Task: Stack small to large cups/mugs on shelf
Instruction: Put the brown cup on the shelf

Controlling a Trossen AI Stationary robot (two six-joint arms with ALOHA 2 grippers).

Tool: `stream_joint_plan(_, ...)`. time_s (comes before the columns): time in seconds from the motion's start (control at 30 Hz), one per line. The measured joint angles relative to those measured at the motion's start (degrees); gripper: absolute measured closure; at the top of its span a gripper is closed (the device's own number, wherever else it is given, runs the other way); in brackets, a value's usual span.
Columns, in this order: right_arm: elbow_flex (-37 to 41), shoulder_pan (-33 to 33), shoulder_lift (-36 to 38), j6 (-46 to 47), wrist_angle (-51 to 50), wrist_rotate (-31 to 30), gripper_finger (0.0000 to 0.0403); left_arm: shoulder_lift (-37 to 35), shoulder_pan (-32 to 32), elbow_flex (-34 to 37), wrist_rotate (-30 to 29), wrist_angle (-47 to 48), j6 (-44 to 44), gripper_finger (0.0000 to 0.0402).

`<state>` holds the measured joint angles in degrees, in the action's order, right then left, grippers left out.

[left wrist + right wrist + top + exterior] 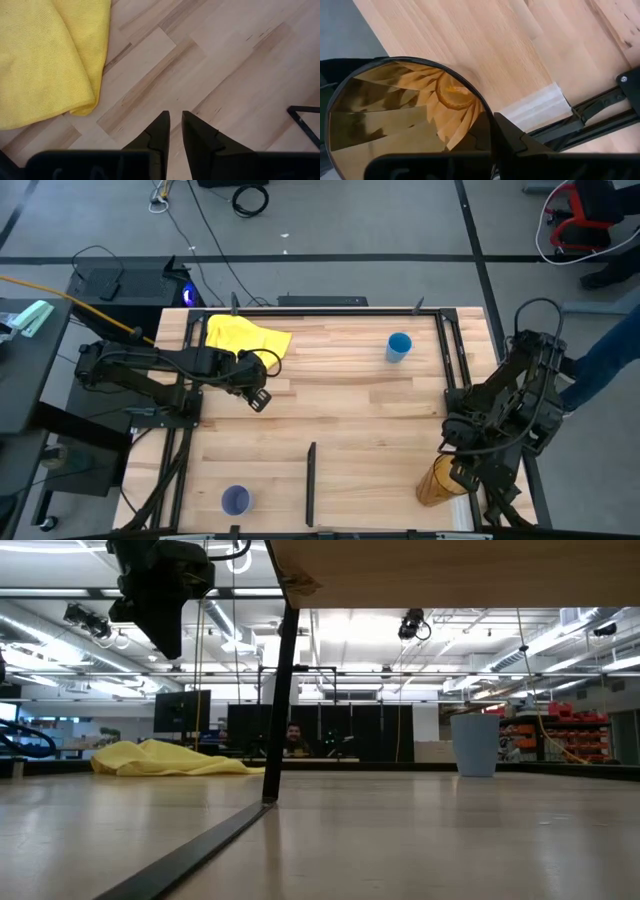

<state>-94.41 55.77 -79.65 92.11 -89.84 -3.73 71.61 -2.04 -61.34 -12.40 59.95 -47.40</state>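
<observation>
The tall amber tumbler (435,482) is at the table's near right corner, tilted, and my right gripper (458,468) is shut on its mouth end. The small blue cup (399,346) stands upright on its base at the far right and also shows in the low view (475,744). The lavender cup (235,500) stands upright near the front edge, left of centre. My left gripper (259,399) hangs above the table beside the yellow cloth (245,335), shut and empty. It also shows in its own wrist view (175,120). My right gripper holds the amber tumbler at its rim (487,107). One finger (517,140) lies outside the wall. The other seems to be inside the mouth, a dark shape behind the amber wall. I look straight into the tumbler, whose base (452,92) points away from the gripper. Whether it is lifted clear I cannot tell.
A black frame (452,350) runs along the table's sides. A black bar (311,480) lies on the board near the front. A wooden shelf underside (450,570) with a black post (282,690) shows in the low view. A person's leg (610,350) is at the right.
</observation>
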Motion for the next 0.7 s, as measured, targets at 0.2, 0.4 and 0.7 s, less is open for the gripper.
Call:
stream_joint_plan(0.2,0.2,0.0,1.3,3.4,-0.9,0.2,0.0380,0.0,0.0,0.0,0.0,-0.1,0.0,0.0346)
stream_joint_plan(0.4,0.2,0.0,1.7,3.7,-0.4,0.2,0.0351,0.0,0.0,0.0,0.0,-0.2,0.0,0.0351)
stream_joint_plan(0.7,0.2,0.0,1.7,3.3,-0.3,1.1,0.0331,0.0,0.0,0.0,0.0,-0.2,0.0,0.0344)
